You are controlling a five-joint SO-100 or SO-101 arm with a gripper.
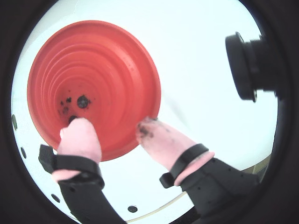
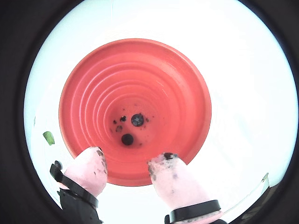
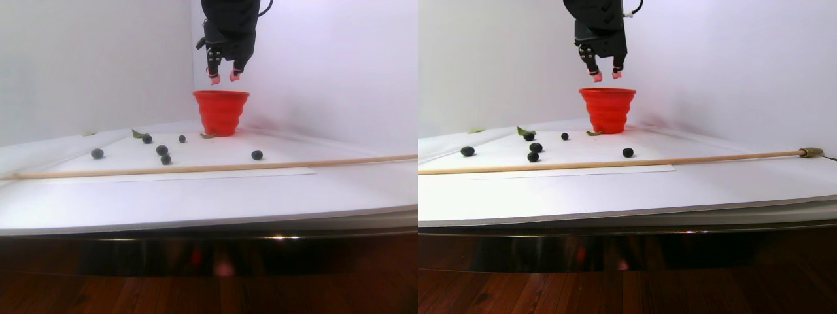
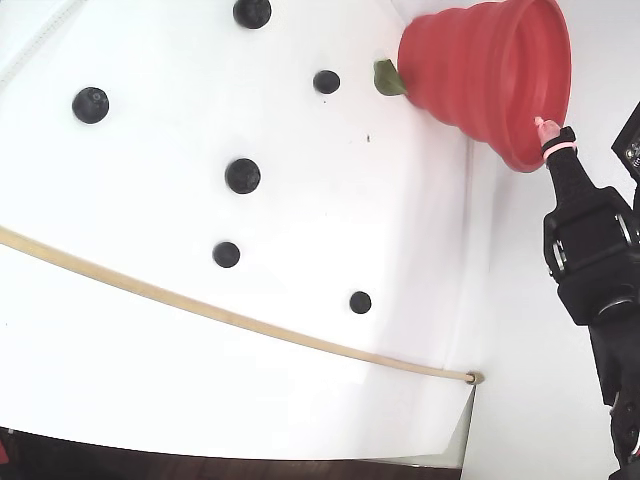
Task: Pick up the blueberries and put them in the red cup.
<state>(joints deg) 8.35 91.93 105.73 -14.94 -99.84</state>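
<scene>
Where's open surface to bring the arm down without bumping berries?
Bare white tabletop lies on the near side of the thin wooden stick. Beyond it, the open gripper hangs above the red ribbed cup; the small dark blueberries crowd the stretch left of the cup.

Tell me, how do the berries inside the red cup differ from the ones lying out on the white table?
The berries in the red cup number two, resting at its bottom among dark specks; the blueberries on the table are several, scattered apart on bare white. The cup's pair lie under the open gripper; the table's lie off to one side. All are small, round and dark.
</scene>
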